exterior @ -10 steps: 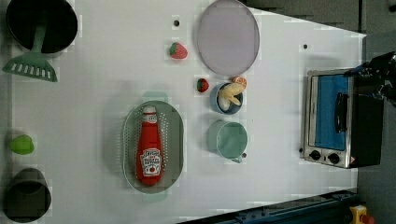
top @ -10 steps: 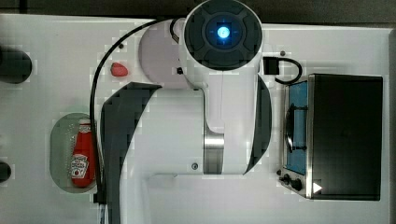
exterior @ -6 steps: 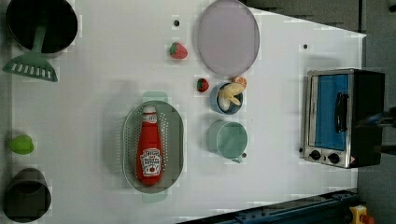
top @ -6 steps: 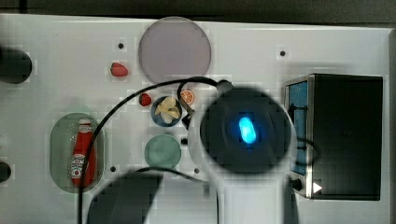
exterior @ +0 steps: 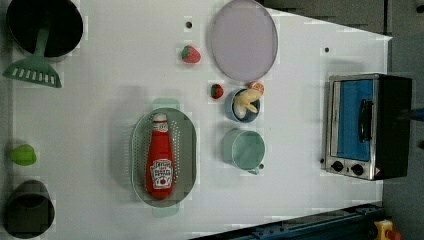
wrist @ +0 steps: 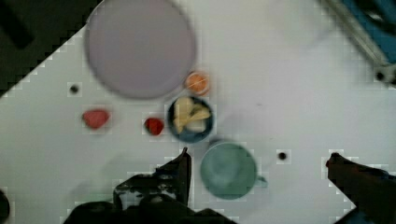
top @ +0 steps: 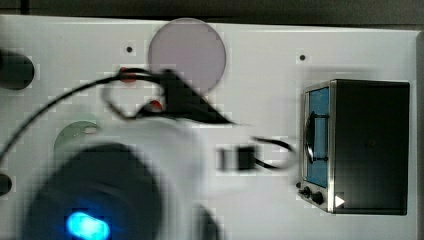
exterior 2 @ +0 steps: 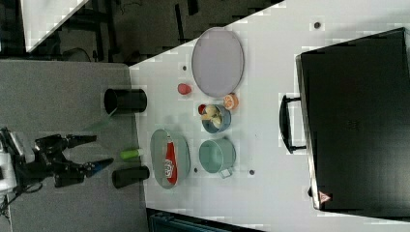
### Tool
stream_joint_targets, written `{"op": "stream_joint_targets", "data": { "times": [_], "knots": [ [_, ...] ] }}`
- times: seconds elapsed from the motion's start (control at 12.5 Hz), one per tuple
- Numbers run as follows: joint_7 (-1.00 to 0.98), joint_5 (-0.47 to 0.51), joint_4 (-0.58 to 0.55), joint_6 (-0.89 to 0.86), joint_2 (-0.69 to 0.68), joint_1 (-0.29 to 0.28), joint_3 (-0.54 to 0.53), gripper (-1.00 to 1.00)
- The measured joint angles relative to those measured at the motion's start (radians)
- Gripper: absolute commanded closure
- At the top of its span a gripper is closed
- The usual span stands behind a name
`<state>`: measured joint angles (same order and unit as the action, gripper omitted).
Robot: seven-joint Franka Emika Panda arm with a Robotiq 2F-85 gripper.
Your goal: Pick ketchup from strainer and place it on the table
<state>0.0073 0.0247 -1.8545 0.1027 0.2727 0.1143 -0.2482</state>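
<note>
Approach stage of the pick. The small red squeeze ketchup bottle with white cap and white label (exterior: 160, 157) lies flat on the perforated base of the pale mint-green oval plastic strainer (exterior: 186, 150), its long axis running along the strainer's own long axis, with the cap toward the left view's top and the label toward the left view's bottom. The strainer rests on the large white flat table (exterior: 110, 65), well apart from the round teal-green cup (exterior: 243, 149), which stands at the left view's right of it. In the right view the gripper (exterior 2: 101, 150) hangs at the far left, off the table's edge, with the bottle (exterior 2: 170, 162) at the right view's right of it and nothing between the fingertips. The two dark fingers (wrist: 180, 172) are spread wide, one to either side of the teal-green cup (wrist: 229, 170) in the wrist view, and they touch nothing. By judgement, the coming move calls for carrying the gripper over the strainer and turning it so that the fingers close across the bottle's narrow width, not along its length.
</note>
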Motion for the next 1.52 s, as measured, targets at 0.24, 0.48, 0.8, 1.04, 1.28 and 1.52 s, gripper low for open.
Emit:
{"op": "stream_joint_targets", "data": {
  "times": [0.24, 0.48, 0.8, 1.04, 1.28, 1.52],
  "knots": [
    [0.002, 0.008, -0.012, 0.047, -0.132, -0.031, -0.166, -1.0],
    [0.002, 0.009, -0.055, 0.159, -0.271, -0.044, -0.351, -1.0],
    [0.003, 0.005, -0.071, 0.24, -0.369, -0.084, -0.477, -1.0],
    [0.003, -0.033, -0.107, 0.381, -0.404, -0.095, -0.527, -1.0],
    [0.005, -0.148, -0.175, 0.506, -0.464, -0.109, -0.527, -1.0],
    [0.038, -0.21, -0.253, 0.667, -0.585, -0.112, -0.513, -1.0]
  ]
}}
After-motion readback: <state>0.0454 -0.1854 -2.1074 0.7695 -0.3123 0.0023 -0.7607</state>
